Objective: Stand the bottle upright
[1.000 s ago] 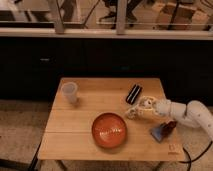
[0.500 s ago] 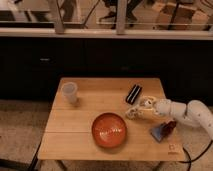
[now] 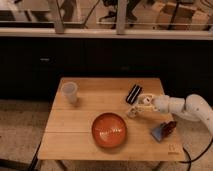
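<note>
The bottle (image 3: 145,102) is a small whitish-cream shape held above the wooden table (image 3: 85,145), just right of the table's middle and below the black bar. My gripper (image 3: 136,109) comes in from the right on a white arm (image 3: 192,109) and is right at the bottle, holding it. The bottle blends with the gripper's pale parts, so I cannot tell how it is held or how it is tilted.
A flat black bar (image 3: 134,93) lies just behind the gripper. An orange bowl (image 3: 109,130) sits front centre, left of the gripper. A translucent cup (image 3: 69,92) stands at the back left. A blue and red packet (image 3: 164,131) lies under the arm near the right edge.
</note>
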You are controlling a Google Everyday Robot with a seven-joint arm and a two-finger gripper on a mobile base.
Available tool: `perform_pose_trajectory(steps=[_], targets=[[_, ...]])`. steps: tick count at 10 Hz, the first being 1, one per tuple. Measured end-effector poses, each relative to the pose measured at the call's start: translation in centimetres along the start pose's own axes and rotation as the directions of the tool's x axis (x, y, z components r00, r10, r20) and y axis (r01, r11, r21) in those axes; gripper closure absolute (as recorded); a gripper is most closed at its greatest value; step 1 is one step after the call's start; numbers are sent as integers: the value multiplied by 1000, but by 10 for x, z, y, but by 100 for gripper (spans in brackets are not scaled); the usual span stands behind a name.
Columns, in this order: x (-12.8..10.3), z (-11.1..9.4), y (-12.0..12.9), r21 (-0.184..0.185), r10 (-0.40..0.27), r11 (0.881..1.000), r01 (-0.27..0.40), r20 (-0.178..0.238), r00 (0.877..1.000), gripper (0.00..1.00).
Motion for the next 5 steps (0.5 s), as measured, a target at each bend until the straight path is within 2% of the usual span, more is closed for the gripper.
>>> perform_pose_trajectory(steps=[2, 5], targets=[[-3, -1, -4, -9, -2, 1000, 2, -19, 1000, 97], [-10, 2, -10, -55, -9, 998, 6, -53, 999, 97]])
